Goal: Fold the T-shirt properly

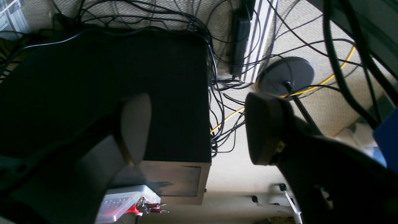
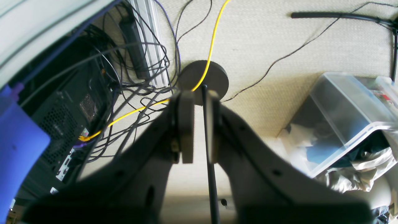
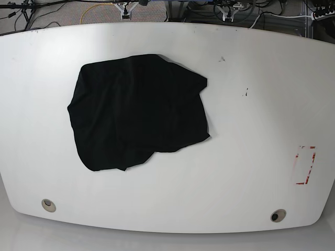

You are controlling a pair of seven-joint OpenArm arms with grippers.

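Right up against the left wrist lens, the left gripper (image 1: 196,127) hangs with its jaws spread wide and nothing between them, looking down past a black box (image 1: 105,93) and a knot of dark cables (image 1: 217,93) on pale carpet (image 1: 311,40). Over on the right wrist view, the right gripper (image 2: 196,124) has its pads drawn nearly together, a thin gap left, gripping nothing; a yellow cable (image 2: 211,49) runs over a round grey stand base (image 2: 203,79), and a clear plastic bin (image 2: 342,115) sits off to one side. From the base view, neither arm is over the white table (image 3: 251,157). The T-shirt (image 3: 137,111) lies crumpled on the table's left half, black and unfolded, with a red-marked rectangle (image 3: 305,165) far off near the right edge.
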